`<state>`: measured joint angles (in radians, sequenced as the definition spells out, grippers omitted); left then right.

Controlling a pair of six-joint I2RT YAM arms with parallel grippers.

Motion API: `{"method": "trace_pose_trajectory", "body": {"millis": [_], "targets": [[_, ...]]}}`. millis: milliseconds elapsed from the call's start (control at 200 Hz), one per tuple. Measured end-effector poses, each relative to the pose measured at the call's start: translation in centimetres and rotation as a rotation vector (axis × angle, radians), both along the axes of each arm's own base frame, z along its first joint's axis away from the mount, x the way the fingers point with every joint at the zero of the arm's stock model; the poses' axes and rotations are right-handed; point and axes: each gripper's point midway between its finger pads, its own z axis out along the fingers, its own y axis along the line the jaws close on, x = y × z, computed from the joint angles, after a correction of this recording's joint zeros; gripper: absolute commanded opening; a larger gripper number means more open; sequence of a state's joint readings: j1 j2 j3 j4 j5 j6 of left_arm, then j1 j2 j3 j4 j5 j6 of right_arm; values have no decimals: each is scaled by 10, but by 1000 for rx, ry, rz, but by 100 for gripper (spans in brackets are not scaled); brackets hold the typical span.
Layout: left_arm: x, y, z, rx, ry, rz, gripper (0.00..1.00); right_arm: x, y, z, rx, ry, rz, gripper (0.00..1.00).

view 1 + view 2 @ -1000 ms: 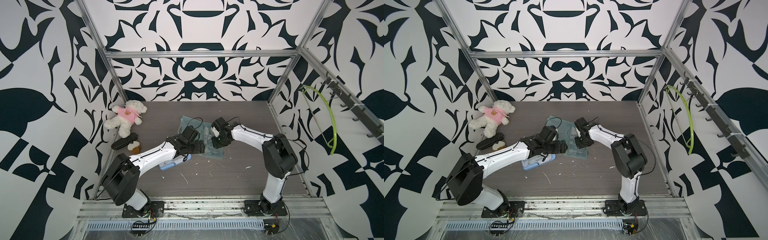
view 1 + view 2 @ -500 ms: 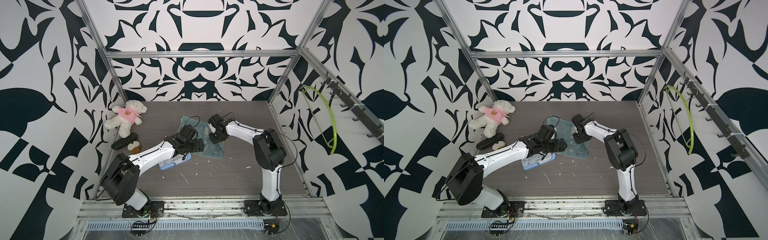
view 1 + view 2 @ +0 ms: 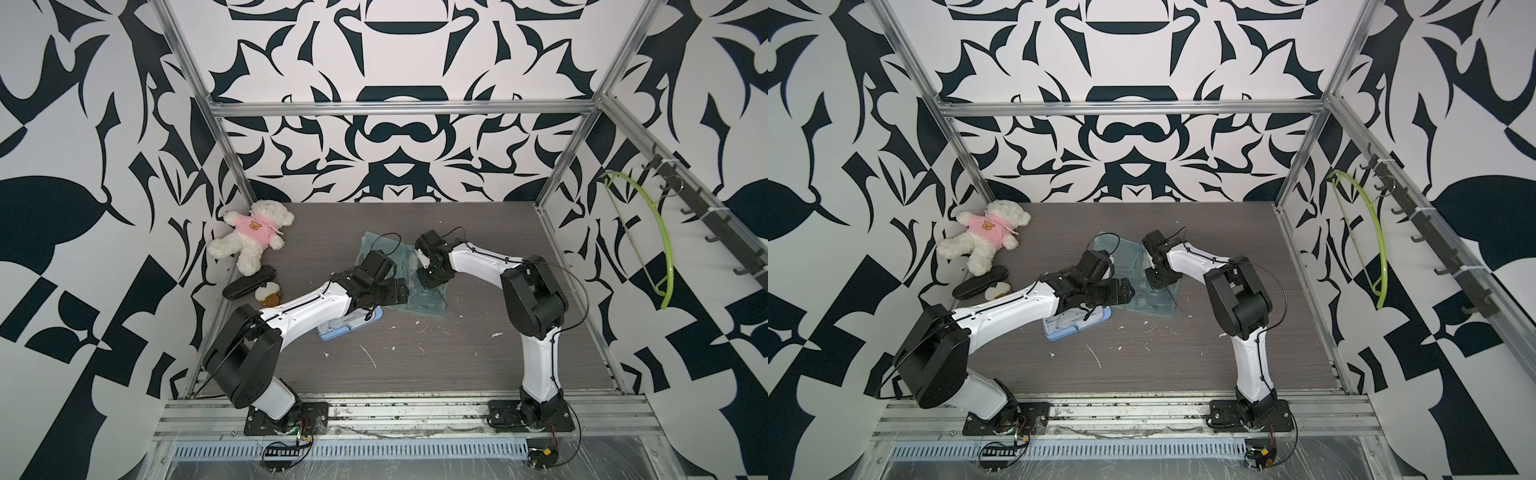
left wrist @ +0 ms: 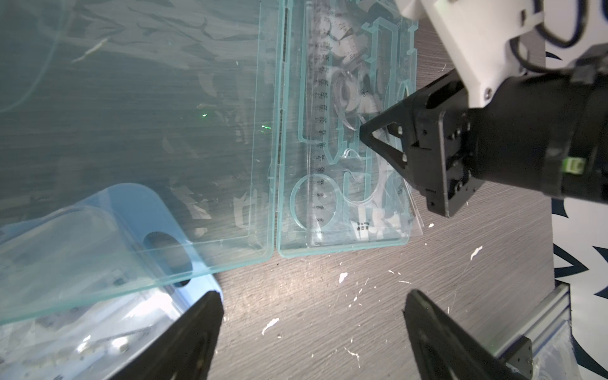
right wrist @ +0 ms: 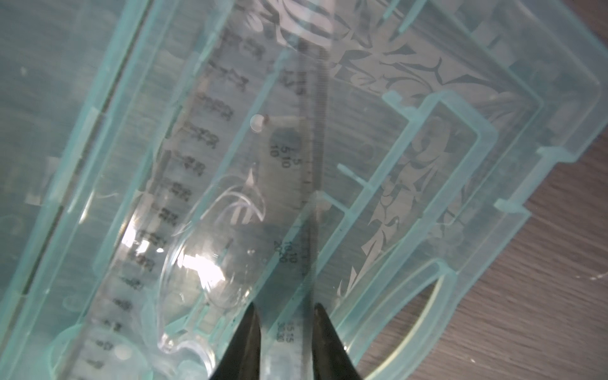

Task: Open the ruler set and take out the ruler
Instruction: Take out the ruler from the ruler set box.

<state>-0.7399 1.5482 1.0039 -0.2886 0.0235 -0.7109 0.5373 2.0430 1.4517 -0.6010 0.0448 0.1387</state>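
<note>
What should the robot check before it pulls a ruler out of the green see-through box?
1. Case lid lying open: ok.
2. Ruler piece uncovered in the tray: ok.
3. Right end effector fingers on either side of the ruler piece: ok.
4. Ruler piece pinched firmly: cannot tell.
5. Left end effector out of the tray: ok.
6. Case held steady by the left end effector: not ok, it is open beside the case and holds nothing.

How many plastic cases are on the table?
2. The teal ruler set lies open in the middle; a blue case lies nearer the front, partly under the left arm. More may hide under the arms.
</note>
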Motion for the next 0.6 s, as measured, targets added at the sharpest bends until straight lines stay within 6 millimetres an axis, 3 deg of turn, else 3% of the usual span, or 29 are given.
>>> {"method": "trace_pose_trajectory", "body": {"millis": [470, 600], "targets": [[3, -2, -3, 4, 9, 3, 91, -1, 2, 5, 16, -1, -1, 16], [4, -4, -4, 6, 10, 3, 91, -1, 3, 16, 31, -16, -7, 16]]}}
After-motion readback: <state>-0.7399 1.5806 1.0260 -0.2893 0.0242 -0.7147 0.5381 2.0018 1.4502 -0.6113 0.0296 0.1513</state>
